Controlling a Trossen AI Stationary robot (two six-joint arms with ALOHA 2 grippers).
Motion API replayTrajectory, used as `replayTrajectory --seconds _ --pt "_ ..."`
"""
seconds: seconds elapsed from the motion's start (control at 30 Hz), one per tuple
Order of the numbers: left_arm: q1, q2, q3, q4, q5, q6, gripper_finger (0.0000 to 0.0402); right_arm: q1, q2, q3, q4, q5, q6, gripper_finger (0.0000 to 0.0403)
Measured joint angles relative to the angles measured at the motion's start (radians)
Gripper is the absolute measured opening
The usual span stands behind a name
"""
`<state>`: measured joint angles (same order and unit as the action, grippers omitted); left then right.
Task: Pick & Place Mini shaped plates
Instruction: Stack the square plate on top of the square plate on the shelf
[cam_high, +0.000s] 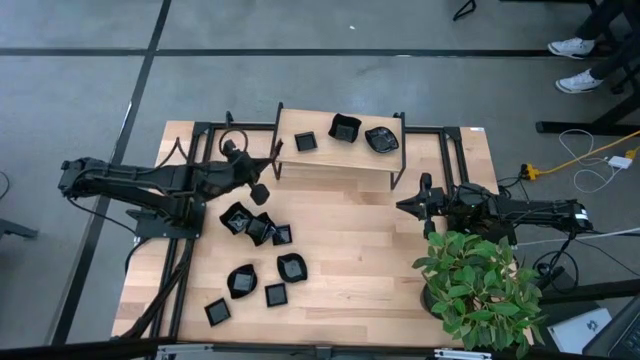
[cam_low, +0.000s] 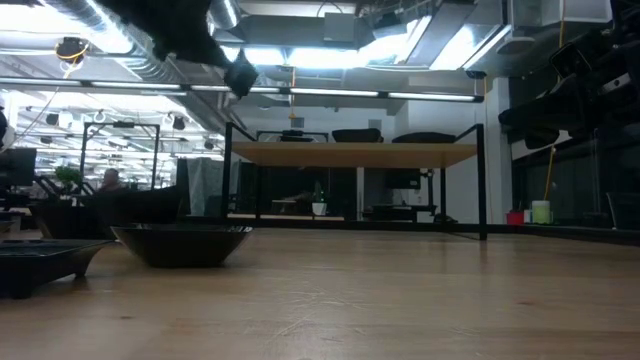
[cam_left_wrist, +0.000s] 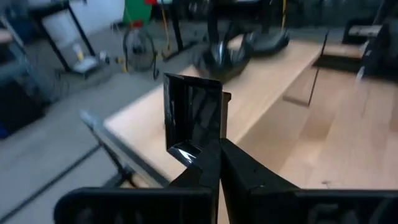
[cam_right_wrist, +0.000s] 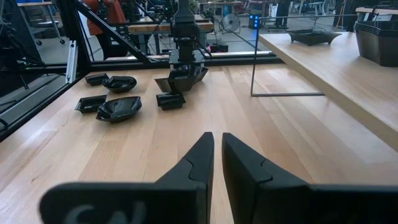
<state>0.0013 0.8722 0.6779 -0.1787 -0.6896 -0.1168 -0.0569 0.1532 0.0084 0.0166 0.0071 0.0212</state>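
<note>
Left claw (cam_high: 262, 192) raised above the bench (cam_high: 350, 260), left of centre in the high view, just short of the raised shelf (cam_high: 340, 155). Fingers together, clamped on the rim of one small square plate (cam_left_wrist: 194, 118); plate held on edge, upright, in the left wrist view. Same claw seen at upper left of the low view, clear of the bench surface.

Right claw (cam_high: 405, 206) at right of centre in the high view, well above bare wood, beside a potted plant (cam_high: 480, 285). Fingers (cam_right_wrist: 199, 158) nearly together, a narrow gap between them, nothing held.

On the shelf: three mini plates, one small square (cam_high: 306, 142) toward its left, one larger square (cam_high: 345, 128) at centre, one rounded (cam_high: 381, 139) to its right.

On the bench, lower left of the high view: cluster of loose plates (cam_high: 255, 225) just below the left claw, some overlapping; further plates (cam_high: 291, 267) nearer the bottom edge, lying apart from each other. One bowl-shaped plate (cam_low: 182, 242) upright at left in the low view.
</note>
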Motion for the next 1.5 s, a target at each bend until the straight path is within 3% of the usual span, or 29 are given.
replayTrajectory --seconds 0.27,0.6,1.13,1.5 --pt "0.000 0.010 0.000 0.169 -0.012 0.180 0.0001 0.000 0.000 0.000 0.000 0.000 0.000 0.0034" --pt "0.012 0.136 0.097 0.157 -0.064 0.239 0.0002 0.000 0.000 0.000 0.000 0.000 0.000 0.0034" --pt "0.119 0.448 0.371 -0.036 -0.085 0.130 0.0001 0.000 0.000 0.000 0.000 0.000 0.000 0.0034" --pt "0.121 0.626 0.427 -0.038 -0.157 0.095 0.0002 0.000 0.000 0.000 0.000 0.000 0.000 0.0034"
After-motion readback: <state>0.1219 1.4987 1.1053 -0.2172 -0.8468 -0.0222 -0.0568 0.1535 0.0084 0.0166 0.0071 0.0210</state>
